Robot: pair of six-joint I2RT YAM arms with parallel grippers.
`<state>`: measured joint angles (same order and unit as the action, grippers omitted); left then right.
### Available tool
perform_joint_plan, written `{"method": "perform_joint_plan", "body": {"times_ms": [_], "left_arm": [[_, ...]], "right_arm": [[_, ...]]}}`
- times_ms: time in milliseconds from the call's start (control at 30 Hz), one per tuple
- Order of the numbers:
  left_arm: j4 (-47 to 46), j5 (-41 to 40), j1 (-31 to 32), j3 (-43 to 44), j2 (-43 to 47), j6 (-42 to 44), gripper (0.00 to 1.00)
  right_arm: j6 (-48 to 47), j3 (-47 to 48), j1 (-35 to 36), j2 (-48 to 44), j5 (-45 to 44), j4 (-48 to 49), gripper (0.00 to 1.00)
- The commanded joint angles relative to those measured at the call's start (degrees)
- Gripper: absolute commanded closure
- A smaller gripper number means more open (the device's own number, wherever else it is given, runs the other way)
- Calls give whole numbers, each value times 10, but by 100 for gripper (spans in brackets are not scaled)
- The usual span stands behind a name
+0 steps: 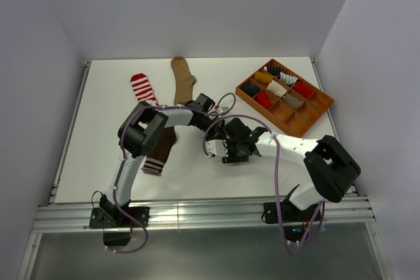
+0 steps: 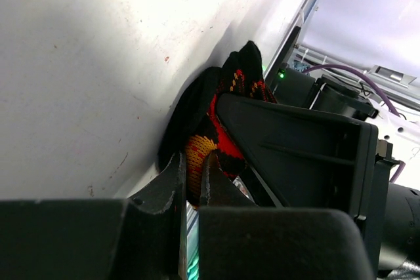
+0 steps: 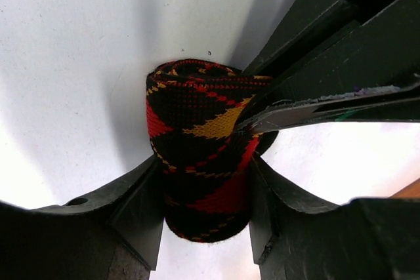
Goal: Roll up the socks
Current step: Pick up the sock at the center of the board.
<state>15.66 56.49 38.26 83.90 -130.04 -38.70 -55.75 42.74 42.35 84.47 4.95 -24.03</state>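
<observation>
The black sock with orange-red argyle diamonds (image 3: 200,155) is rolled into a tight cylinder lying on its side on the white table. My right gripper (image 3: 205,181) is shut on the roll, one finger on each side. My left gripper (image 2: 194,162) is shut on a fold of the same sock (image 2: 236,77), and its fingers (image 3: 315,96) reach the roll from the upper right in the right wrist view. In the top view the two grippers, left (image 1: 218,124) and right (image 1: 233,141), meet at the table's middle and hide the roll. A red-and-white striped sock (image 1: 143,88), a tan sock (image 1: 182,78) and a dark brown sock with striped cuff (image 1: 159,153) lie flat at left.
A wooden compartment tray (image 1: 314,113) with several rolled socks stands at the back right. The left arm's forearm crosses over the dark brown sock. The table's metal rail (image 1: 197,211) runs along the near edge.
</observation>
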Motion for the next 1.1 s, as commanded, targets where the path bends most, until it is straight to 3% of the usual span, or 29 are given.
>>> {"method": "perform_joint_plan", "body": {"times_ms": [0, 167, 333, 400, 500, 767, 1067], "left_arm": [[-19, -23, 3, 4, -19, -9, 98], [-47, -13, 4, -8, -14, -23, 95], [-98, -15, -1, -37, 4, -47, 88], [-121, -12, -7, -57, 14, -63, 84], [-170, -13, -16, -80, 38, -84, 79], [-264, -43, -56, -140, 109, -133, 76], [-282, -46, -89, -149, 157, -138, 74]], "right_arm": [[14, 12, 5, 41, 40, -60, 57], [32, 39, 4, 92, 50, -96, 83], [50, 45, -4, 99, 59, -95, 92], [58, 57, -16, 103, 67, -103, 100], [70, 68, -32, 106, 79, -110, 100], [100, 107, -67, 114, 113, -120, 100], [113, 153, -119, 142, 149, -153, 100]]}}
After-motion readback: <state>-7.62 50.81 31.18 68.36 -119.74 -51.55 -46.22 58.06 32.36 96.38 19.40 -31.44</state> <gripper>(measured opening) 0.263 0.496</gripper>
